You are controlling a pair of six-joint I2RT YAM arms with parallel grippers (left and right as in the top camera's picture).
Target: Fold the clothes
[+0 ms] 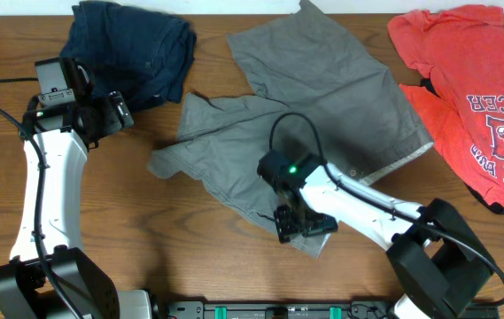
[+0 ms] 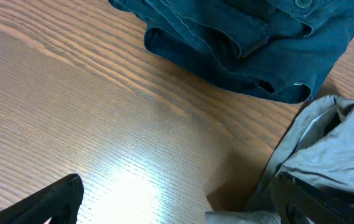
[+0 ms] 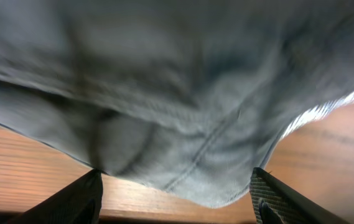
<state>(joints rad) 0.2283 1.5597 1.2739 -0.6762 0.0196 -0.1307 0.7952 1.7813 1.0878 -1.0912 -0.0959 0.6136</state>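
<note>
Nearest the robot's side of the table (image 1: pixel 189 266), the right gripper (image 1: pixel 300 226) sits at the near edge of the shorts (image 1: pixel 322 80), low over the wood. In its wrist view both fingers (image 3: pixel 83 196) stand well apart, with the grey hem drooping between them, so the claw brackets the cloth but is not pinched on it. The shorts, the landmark here, lie unfolded and rumpled in the middle of the table. One broad panel is spread fairly flat on the far right part, showing a strip of pale lining at its right edge. A creased flap is thrown over toward the left and near side. Just left of the shorts' left corner, the left gripper (image 1: pixel 114 111) hovers with its claw wide and holding nothing. Its wrist view shows bare wood between the tips and grey cloth close beside one of them. Beyond that gripper, to the far left of the shorts, a dark navy garment (image 1: pixel 136 44) lies bunched up. To the far right of the shorts, a red T-shirt (image 1: pixel 473 80) with white lettering lies near them. The step in hand looks like another grasp, before any fold is made. The next move likely calls for closing on the near hem, taking the left corner too, and pulling the cloth flat.
</note>
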